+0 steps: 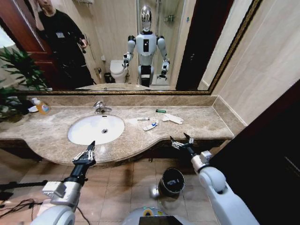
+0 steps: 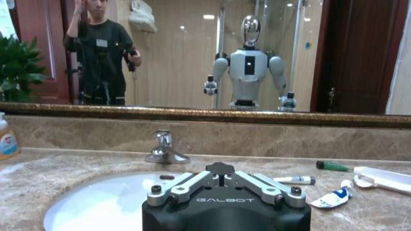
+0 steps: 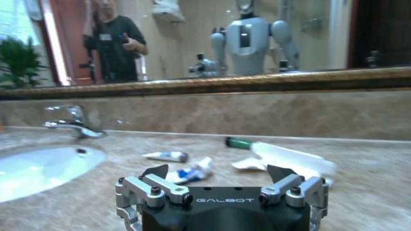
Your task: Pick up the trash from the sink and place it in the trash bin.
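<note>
Both grippers hovered at the desk's front edge, the trash beyond them on the brown marble desk [image 1: 197, 123].

Head view: the left gripper [image 1: 85, 154], shut and empty, and the right gripper [image 1: 182, 142], fingers spread and empty, sat short of the white oval sink [image 1: 79, 136]; white tubes and wrapper scraps [image 1: 150, 125] lay right of it, the glossy dark round trash bin [image 1: 171, 182] on the floor below.
Left wrist view: scraps [image 2: 332, 197] lay beyond the fingers.
Right wrist view: the open fingers [image 3: 155, 172] framed the scraps [image 3: 191, 171] ahead.

Open countertop [image 1: 197, 123] around the trash [image 1: 151, 125]; chrome tap [image 1: 100, 108] behind the sink [image 1: 75, 136].
</note>
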